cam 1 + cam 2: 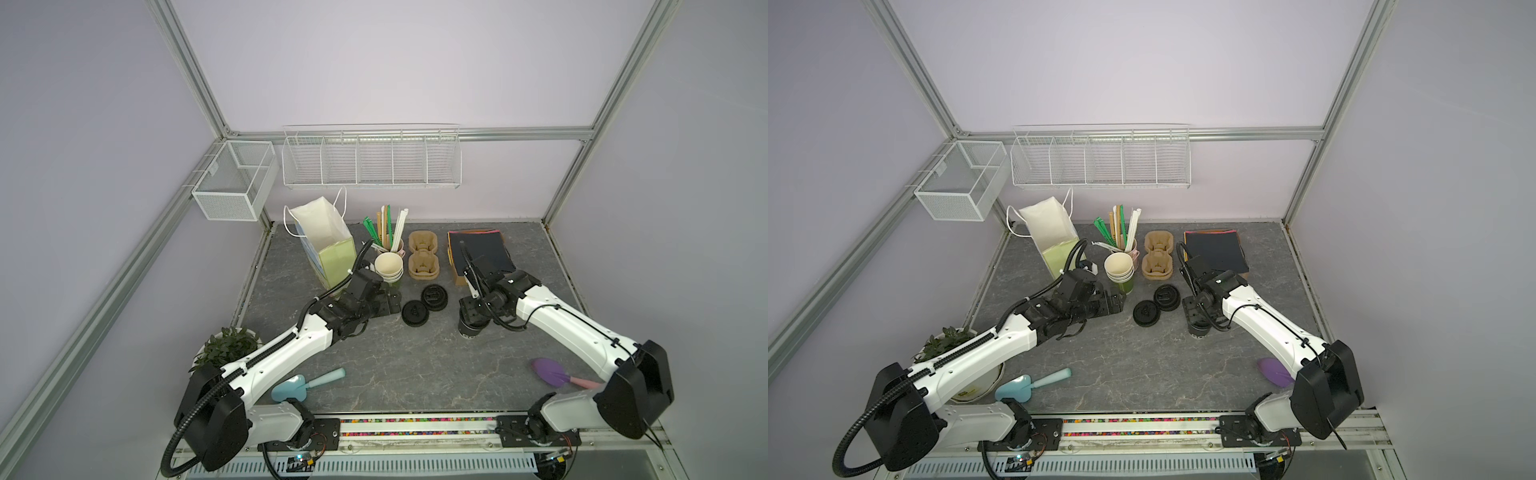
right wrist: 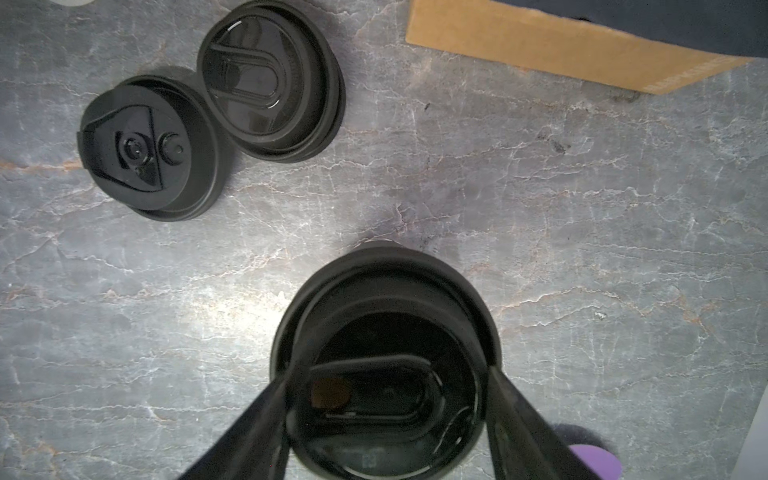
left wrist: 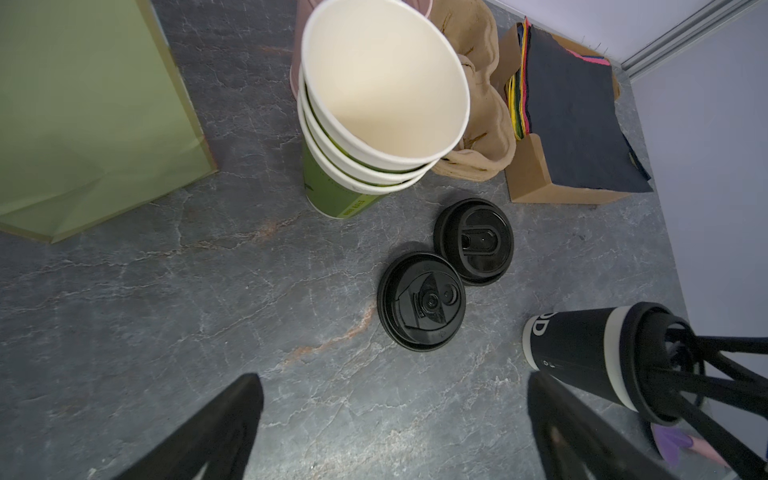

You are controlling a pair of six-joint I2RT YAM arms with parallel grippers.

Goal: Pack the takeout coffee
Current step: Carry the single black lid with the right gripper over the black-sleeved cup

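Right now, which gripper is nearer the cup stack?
Left. The left gripper is open just beside the stack; the right gripper is past the two lids, clamped on the lidded cup.

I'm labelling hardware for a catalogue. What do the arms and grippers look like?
The left arm and right arm have white shells, black joints and black corrugated cable conduits. The left gripper and right gripper are black, with flat parallel fingers.
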